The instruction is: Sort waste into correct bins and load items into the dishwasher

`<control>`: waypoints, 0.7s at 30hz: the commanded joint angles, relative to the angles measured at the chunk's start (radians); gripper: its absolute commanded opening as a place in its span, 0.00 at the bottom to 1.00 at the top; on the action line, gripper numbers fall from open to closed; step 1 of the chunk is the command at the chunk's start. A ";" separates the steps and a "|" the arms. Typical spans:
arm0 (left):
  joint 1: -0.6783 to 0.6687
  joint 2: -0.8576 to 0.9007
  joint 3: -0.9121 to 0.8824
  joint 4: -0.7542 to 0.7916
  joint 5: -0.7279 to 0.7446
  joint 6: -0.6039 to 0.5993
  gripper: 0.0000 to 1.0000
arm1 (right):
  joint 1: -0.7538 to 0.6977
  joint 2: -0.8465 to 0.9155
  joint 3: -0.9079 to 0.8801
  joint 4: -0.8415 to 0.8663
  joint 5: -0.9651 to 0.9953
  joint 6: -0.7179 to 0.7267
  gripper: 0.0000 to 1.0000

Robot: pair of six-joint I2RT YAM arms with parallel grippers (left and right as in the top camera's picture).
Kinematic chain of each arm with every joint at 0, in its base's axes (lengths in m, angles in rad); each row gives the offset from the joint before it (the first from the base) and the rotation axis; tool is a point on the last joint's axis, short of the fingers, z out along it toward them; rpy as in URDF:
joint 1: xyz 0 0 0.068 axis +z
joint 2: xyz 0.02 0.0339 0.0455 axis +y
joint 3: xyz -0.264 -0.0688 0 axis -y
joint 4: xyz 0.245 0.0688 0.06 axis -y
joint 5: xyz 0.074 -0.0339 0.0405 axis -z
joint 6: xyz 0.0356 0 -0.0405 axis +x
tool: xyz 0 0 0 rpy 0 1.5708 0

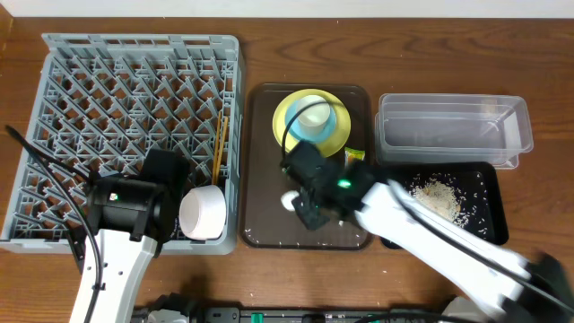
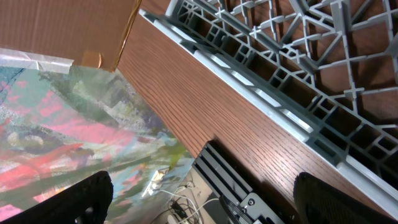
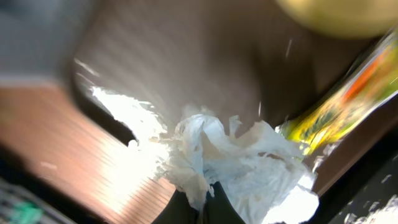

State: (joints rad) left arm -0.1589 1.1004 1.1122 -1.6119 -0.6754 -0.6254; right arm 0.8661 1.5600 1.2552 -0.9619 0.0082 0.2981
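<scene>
One crumpled white tissue [image 3: 239, 163] tight in the right hand's [image 3: 206, 198] closed grip.

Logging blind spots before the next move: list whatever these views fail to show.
Crumpled tissue: overhead, mostly covered by the right gripper.
Snack wrapper: overhead, half under the right arm; right wrist, blurred, print unreadable.
Left gripper: left wrist, fingers cut by the bottom edge.

No legible text, label or number anywhere
</scene>
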 commanded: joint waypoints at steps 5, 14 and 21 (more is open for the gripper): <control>0.003 -0.003 0.002 -0.074 -0.004 -0.008 0.94 | -0.029 -0.160 0.020 0.004 0.008 -0.038 0.32; 0.003 -0.003 0.002 -0.074 -0.004 -0.008 0.94 | -0.048 -0.149 -0.009 0.021 0.040 -0.053 0.99; 0.003 -0.003 0.002 -0.074 -0.004 -0.008 0.93 | -0.066 -0.149 -0.009 0.004 0.068 -0.017 0.99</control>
State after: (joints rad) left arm -0.1589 1.1004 1.1122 -1.6119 -0.6754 -0.6250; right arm 0.8276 1.4097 1.2488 -0.9524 0.0433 0.2588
